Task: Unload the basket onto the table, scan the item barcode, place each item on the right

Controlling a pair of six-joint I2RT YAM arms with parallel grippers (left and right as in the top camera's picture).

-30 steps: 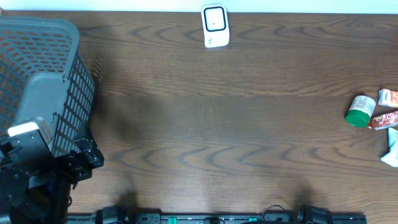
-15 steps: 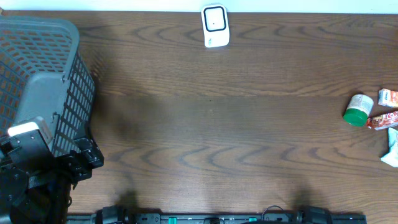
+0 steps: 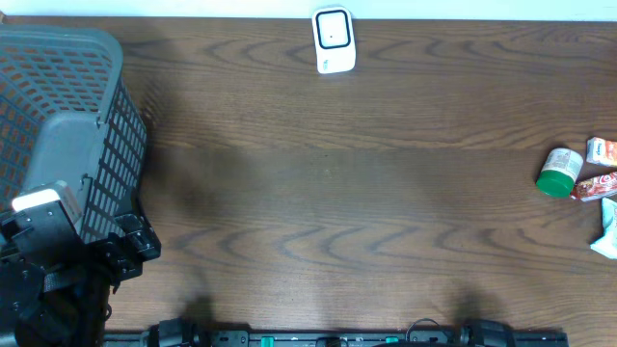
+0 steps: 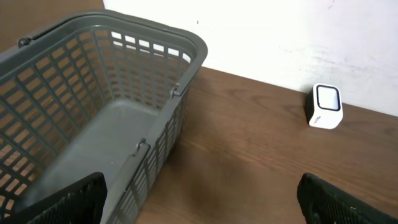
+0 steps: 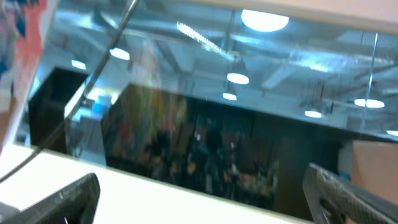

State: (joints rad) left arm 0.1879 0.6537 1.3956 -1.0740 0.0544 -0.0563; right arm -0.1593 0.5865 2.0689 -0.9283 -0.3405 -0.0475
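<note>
We see the left gripper (image 4: 200, 198) at the near left corner of the table (image 3: 318, 183), just beside the grey basket (image 3: 116, 154). Its two fingers are spread wide and nothing is between them. From its own camera we look into the basket, and we see nothing inside it.

The right gripper (image 5: 202, 199) does not appear in the view from above. Its camera looks upward at ceiling lamps and a dark glass wall. Its fingers stand wide apart at the two lower corners of that view, and they hold nothing.

The white scanner (image 3: 334, 40) stands at the far edge of the table, about in the middle. The items lie at the right edge, well apart from both the scanner and the basket. There is a white bottle (image 3: 557, 173) with a green cap, lying on its side. A red packet (image 3: 596, 185) touches it on the right, a small packet (image 3: 602, 150) lies just beyond, and a pale packet (image 3: 606, 229) lies nearer to us. No gripper touches any of them.
</note>
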